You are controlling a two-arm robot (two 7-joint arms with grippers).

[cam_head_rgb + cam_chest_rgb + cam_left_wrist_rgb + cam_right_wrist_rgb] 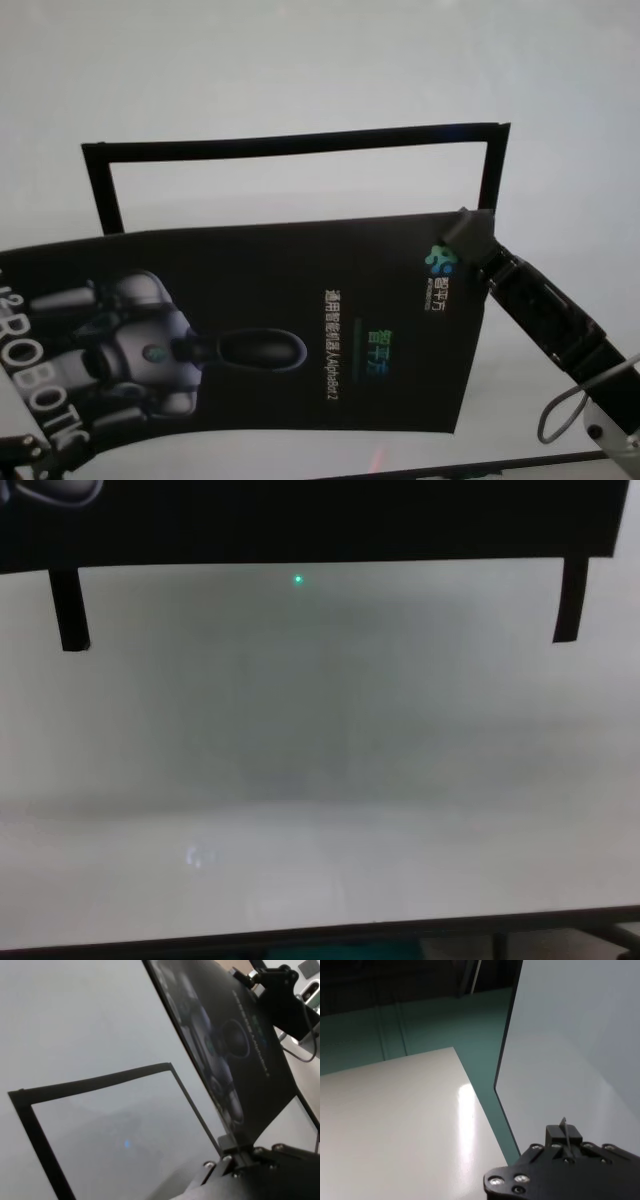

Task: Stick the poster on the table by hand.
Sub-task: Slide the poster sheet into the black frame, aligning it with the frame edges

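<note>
Clearly both claws, left claw [235, 1152] and right claw [470, 232], pinch opposite poster [300, 330] edges, stretching it taut above the worktop [300, 70] frame [300, 145] for flat placement.

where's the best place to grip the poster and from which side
By its short end edges, one from each side. The poster is a wide, thin sheet held above the table, so a pinch at both ends keeps it spread: the right end effector and the left end effector clamp there.
</note>
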